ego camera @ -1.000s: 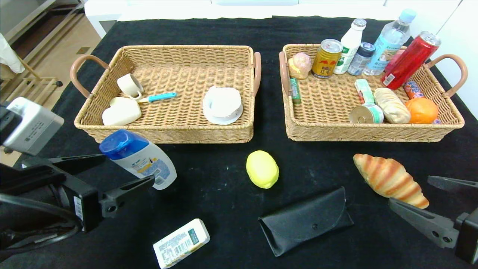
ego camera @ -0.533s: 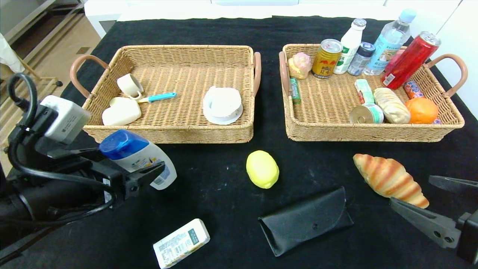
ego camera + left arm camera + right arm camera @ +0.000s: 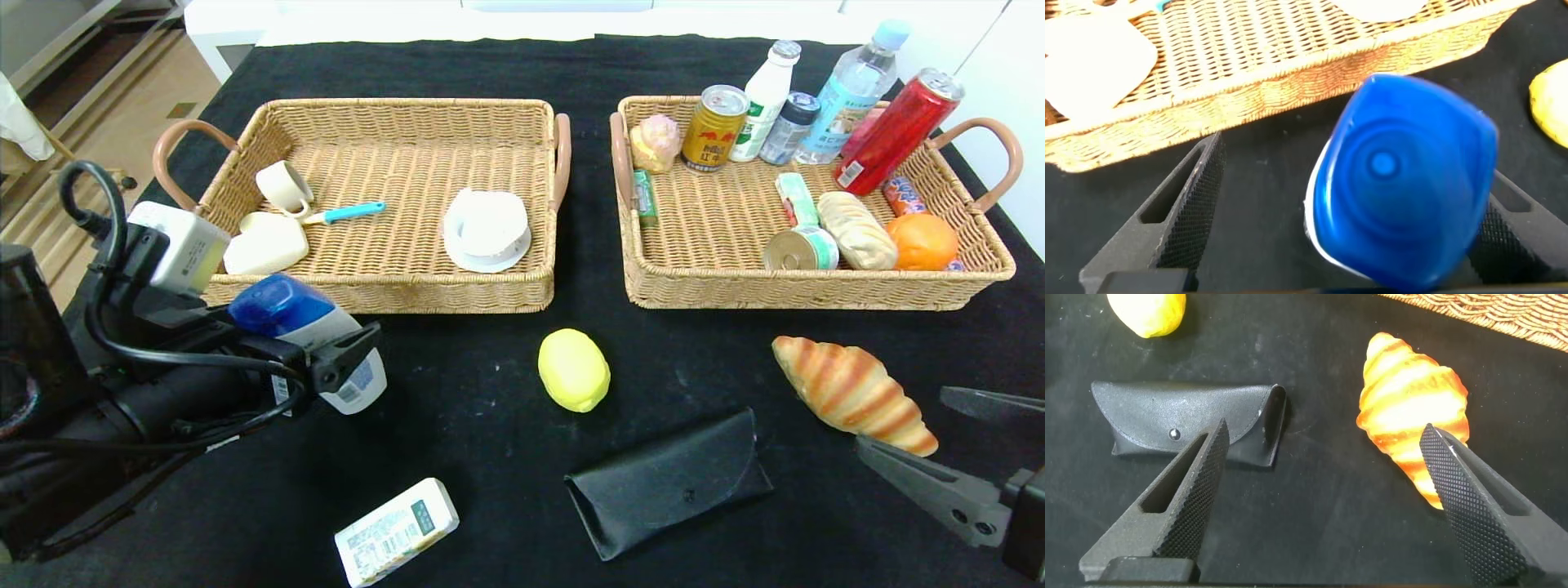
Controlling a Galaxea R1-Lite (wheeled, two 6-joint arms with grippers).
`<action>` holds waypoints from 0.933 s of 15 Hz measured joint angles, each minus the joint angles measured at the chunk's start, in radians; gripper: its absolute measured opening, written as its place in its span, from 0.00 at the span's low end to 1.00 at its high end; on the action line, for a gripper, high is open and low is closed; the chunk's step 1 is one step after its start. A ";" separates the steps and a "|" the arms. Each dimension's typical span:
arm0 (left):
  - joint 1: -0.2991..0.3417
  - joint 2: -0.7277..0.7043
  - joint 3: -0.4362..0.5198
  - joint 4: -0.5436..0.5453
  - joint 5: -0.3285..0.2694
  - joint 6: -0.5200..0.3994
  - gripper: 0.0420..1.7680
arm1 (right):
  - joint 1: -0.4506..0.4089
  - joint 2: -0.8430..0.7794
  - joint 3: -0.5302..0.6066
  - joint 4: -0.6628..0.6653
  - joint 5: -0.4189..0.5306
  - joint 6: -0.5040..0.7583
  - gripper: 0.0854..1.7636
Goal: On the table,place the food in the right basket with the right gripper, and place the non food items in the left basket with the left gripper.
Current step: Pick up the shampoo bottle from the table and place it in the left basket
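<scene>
The white shampoo bottle with the blue cap [image 3: 314,331] is being straddled by the black two-fingered left pincer [image 3: 306,347], just in front of the near wall of the tan woven wicker left basket [image 3: 384,290]; in the left wrist view the blue cap [image 3: 1400,188] is being shown between the spread fingers [image 3: 1180,216], one of them standing clear of the bottle, so no pinch is being made. The black two-fingered right pincer [image 3: 951,445] is being held spread wide at the near right edge of the black tabletop [image 3: 473,425], with the tail end of the golden-brown striped croissant [image 3: 853,392] lying between its fingers [image 3: 1470,514] and apart from them. The pale yellow lemon [image 3: 573,369] is lying between the baskets' near walls and the flat black leather glasses case [image 3: 669,482]. The small white rectangular carton with the green label [image 3: 396,531] is lying at the near edge. The tan wicker right basket [image 3: 816,290] is being occupied by cans, bottles and an orange.
</scene>
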 joint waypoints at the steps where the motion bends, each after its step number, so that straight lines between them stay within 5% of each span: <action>1: 0.000 0.007 0.003 -0.003 0.002 0.000 0.97 | 0.000 0.000 0.000 0.000 0.000 0.000 0.97; 4: 0.000 0.017 0.008 -0.005 0.001 0.001 0.95 | 0.000 -0.001 0.000 -0.001 0.000 0.000 0.97; 9: -0.002 0.017 0.014 -0.003 -0.003 0.004 0.52 | -0.001 -0.005 0.000 0.001 0.000 0.000 0.97; 12: -0.004 0.017 0.015 -0.002 -0.003 0.006 0.36 | -0.001 -0.006 0.000 0.000 0.000 -0.001 0.97; 14: -0.005 0.017 0.018 -0.002 -0.003 0.007 0.36 | -0.001 -0.006 0.000 0.001 0.000 -0.002 0.97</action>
